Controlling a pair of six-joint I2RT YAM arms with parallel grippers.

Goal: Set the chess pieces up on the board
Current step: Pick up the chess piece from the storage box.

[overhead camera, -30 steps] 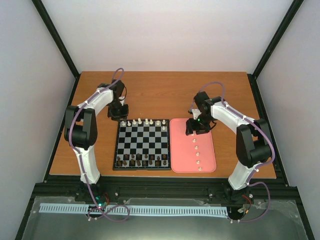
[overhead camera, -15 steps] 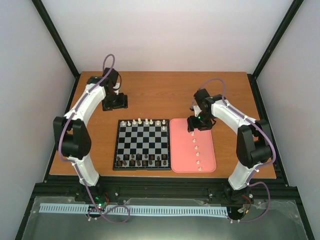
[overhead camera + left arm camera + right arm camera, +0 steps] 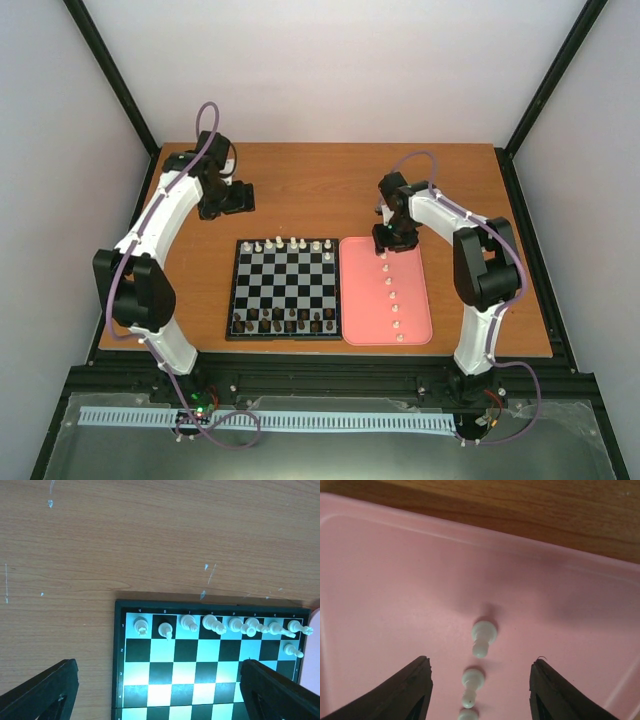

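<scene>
The board [image 3: 285, 285] lies mid-table. White chess pieces [image 3: 285, 243] line its far row, and one white pawn [image 3: 328, 256] stands just in front of them at the right. The left wrist view shows that row [image 3: 214, 624] and the pawn [image 3: 291, 650]. My left gripper [image 3: 238, 198] hovers open over bare wood beyond the board's far-left corner, with its fingers [image 3: 45, 692] wide apart and holding nothing. My right gripper [image 3: 388, 240] hangs open over the far end of the pink tray [image 3: 415, 300]. White pawns [image 3: 483, 637] stand in line below, between its fingers [image 3: 395, 692].
Dark brown pieces [image 3: 285, 320] fill the board's near rows. A line of several white pawns [image 3: 393, 300] runs down the pink tray's middle. The tray's far rim [image 3: 470, 525] meets the wooden table [image 3: 320, 190]. Black frame rails border the table.
My left gripper has lifted off the board's far-left corner and opened. My right gripper has shifted slightly toward the tray's far end.
</scene>
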